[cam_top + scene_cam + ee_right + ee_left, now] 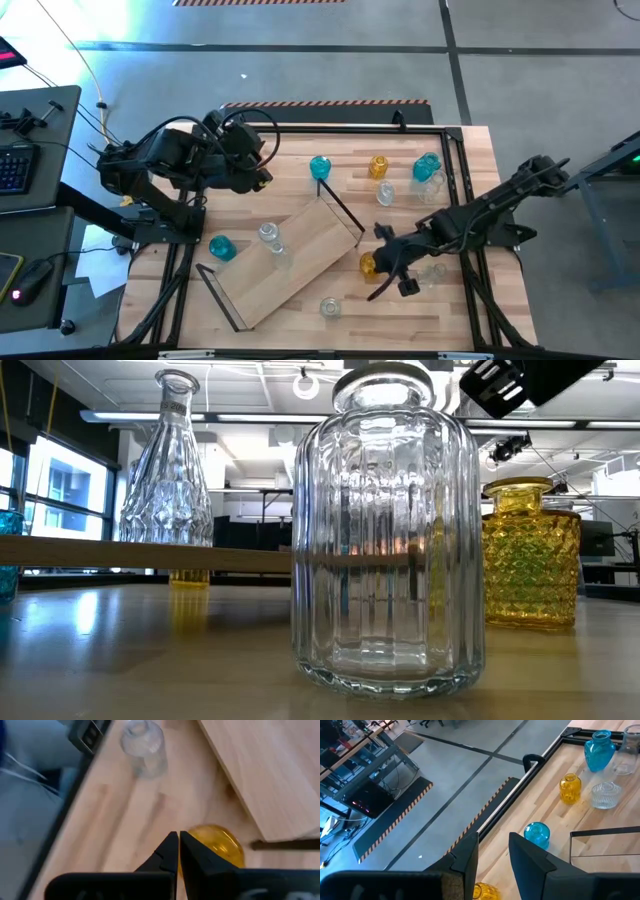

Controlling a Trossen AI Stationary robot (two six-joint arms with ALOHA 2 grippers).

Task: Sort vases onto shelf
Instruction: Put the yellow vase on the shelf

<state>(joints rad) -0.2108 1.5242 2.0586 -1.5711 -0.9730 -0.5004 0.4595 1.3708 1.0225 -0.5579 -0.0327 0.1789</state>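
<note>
The shelf (pixel 290 255) lies flat and slantwise on the middle of the table, with a black wire frame at each end. A clear vase (pixel 268 235) stands on it. An amber vase (pixel 367 264) stands on the table off the shelf's right end. My right gripper (pixel 177 842) is shut and hangs just above this vase (pixel 215 845). In the low view the gripper (pixel 530 380) is clear of the vase's mouth (pixel 520 485). My left gripper (pixel 492 852) is open and empty at the far left (pixel 260 175).
Teal (pixel 320 167), amber (pixel 378 165), teal (pixel 427 165) and clear (pixel 385 193) vases stand along the far side. A teal vase (pixel 221 247) stands left of the shelf. Clear vases stand at the near edge (pixel 330 307) and at the right (pixel 432 272). A black frame rims the table.
</note>
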